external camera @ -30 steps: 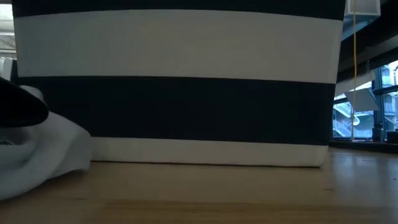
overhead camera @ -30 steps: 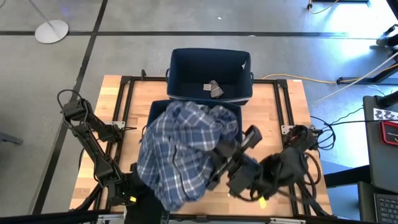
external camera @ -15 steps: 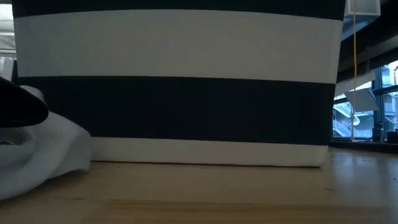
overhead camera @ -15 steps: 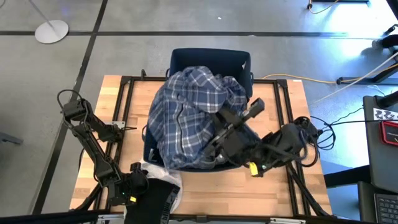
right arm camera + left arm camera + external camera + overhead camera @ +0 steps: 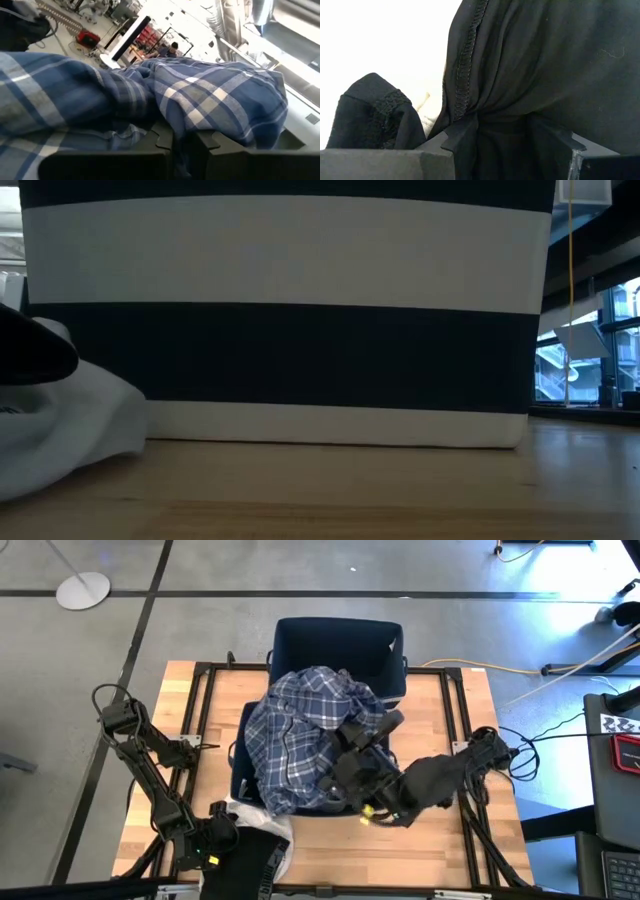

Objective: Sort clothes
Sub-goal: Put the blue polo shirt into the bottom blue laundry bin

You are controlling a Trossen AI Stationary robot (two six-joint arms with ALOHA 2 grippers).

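Note:
A dark blue plaid shirt (image 5: 300, 740) lies heaped over the near navy bin (image 5: 238, 778), spilling onto its far rim. My right gripper (image 5: 352, 742) is above that bin, shut on the shirt (image 5: 210, 90). My left gripper (image 5: 232, 838) is low at the table's near left edge, shut on a black garment (image 5: 255, 862) that lies against a white garment (image 5: 272, 828). In the low view the white garment (image 5: 70, 420) rests on the tabletop beside the bin's striped wall (image 5: 290, 310). My right gripper pinches a bunched fold of the plaid shirt (image 5: 186, 131) between its two fingers, coming slantwise from the table's right. The rest of the shirt lies slack on the near bin. My left gripper has a gathered fold of the black garment (image 5: 502, 120) between its two fingers (image 5: 462, 135), next to a stitched hem. The cloth fills much of the view.
A second navy bin (image 5: 340, 650) stands behind the near one at the table's far edge. Black frame rails (image 5: 205, 700) run along the wooden table's left and right. Bare wood (image 5: 450, 850) shows at the near right.
My right gripper has carried the plaid shirt from the table's near side toward the far edge over the bins, then come down a little. The shirt, first spread wide and high, has settled into a smaller heap on the near bin.

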